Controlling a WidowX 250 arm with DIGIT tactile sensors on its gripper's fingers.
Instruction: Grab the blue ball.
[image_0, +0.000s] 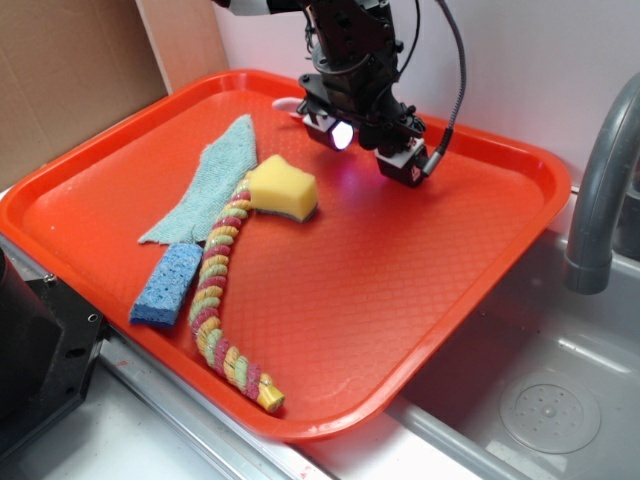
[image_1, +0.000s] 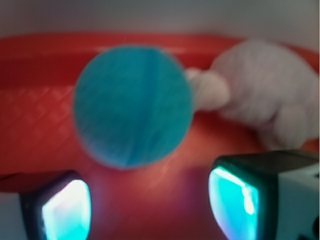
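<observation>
The blue ball (image_1: 133, 106) fills the upper middle of the wrist view, blurred, lying on the red tray (image_1: 40, 115) just ahead of my open gripper (image_1: 150, 205). Both glowing pads (image_1: 67, 210) stand wide apart below it, with only bare tray between them. In the exterior view the gripper (image_0: 372, 148) hovers low over the far side of the tray (image_0: 420, 300), and the arm hides the ball there.
A white fuzzy object (image_1: 265, 95) lies right of the ball, close to it. A yellow sponge (image_0: 283, 188), a light-blue cloth (image_0: 212, 180), a flat blue sponge (image_0: 167, 285) and a braided rope (image_0: 218, 290) lie on the tray's left half. A sink (image_0: 550, 400) and faucet (image_0: 600, 200) stand at right.
</observation>
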